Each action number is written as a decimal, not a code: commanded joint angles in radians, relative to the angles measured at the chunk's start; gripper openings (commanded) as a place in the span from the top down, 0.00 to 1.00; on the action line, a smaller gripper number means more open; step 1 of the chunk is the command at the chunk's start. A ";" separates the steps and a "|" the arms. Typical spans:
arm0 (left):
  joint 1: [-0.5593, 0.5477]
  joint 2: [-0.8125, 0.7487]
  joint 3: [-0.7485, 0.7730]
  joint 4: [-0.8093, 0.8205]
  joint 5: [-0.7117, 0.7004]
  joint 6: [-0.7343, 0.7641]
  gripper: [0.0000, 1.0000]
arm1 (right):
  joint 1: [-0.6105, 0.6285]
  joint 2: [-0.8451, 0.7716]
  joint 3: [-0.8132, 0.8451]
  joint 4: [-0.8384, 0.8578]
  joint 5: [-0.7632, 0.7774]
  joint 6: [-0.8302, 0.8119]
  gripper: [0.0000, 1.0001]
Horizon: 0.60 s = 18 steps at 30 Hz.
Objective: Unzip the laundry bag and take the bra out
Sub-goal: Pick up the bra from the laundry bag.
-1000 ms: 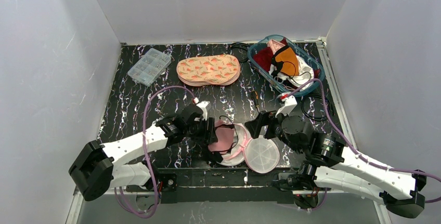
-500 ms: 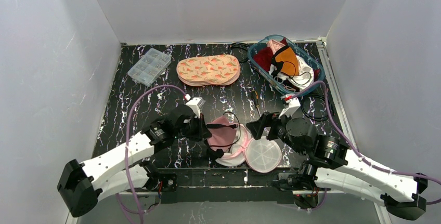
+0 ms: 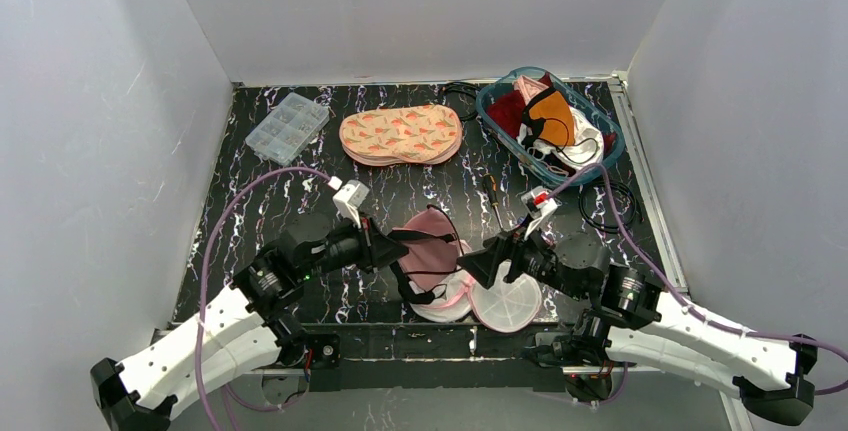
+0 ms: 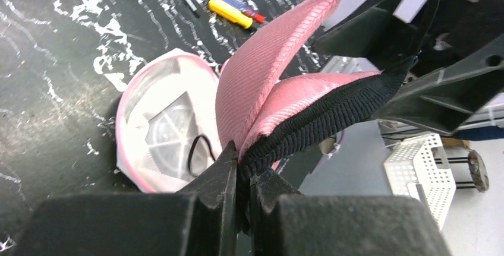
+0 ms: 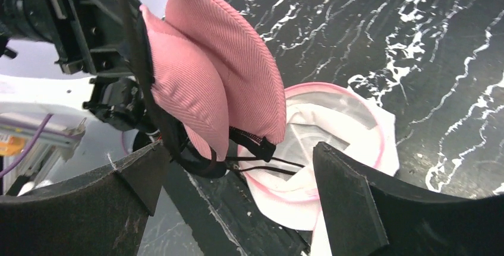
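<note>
Presently, the L gripper is clamped on the black band of the bra, which hangs folded, pink cups up, just above the bag. The bag lies unzipped at the table's near edge, both round mesh halves spread flat. The R gripper stands wide apart and holds nothing (its fingers flank the bag's mouth in the wrist view).

Surroundings:
- Screwdriver: behind the bag, apart from it.
- Basket of clothes: far right corner.
- Patterned pouch and clear organizer box: far side, well apart.
- Cable loop: behind the R arm.

Obstructions: a black strap w/ clasp trails from the bra across the bag's opening; the R gripper sits just beside the bra.

Changes vs. 1 s ago: the L gripper was part open and down at the bag; it has since shut and raised the bra. The R gripper has shifted nearer, over the bag's right half.
</note>
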 commanded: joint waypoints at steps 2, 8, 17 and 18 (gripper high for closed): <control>0.004 -0.056 0.003 0.067 0.077 0.010 1.00 | 0.000 -0.072 -0.030 0.174 -0.122 -0.075 0.01; 0.004 -0.070 0.023 0.081 0.110 0.011 1.00 | 0.000 -0.046 -0.012 0.200 -0.127 -0.087 0.01; 0.004 -0.083 0.053 0.118 0.173 0.000 1.00 | 0.000 0.020 -0.002 0.249 -0.003 -0.067 0.01; 0.004 -0.088 0.052 0.122 0.176 -0.002 1.00 | 0.000 0.023 -0.006 0.266 -0.013 -0.067 0.01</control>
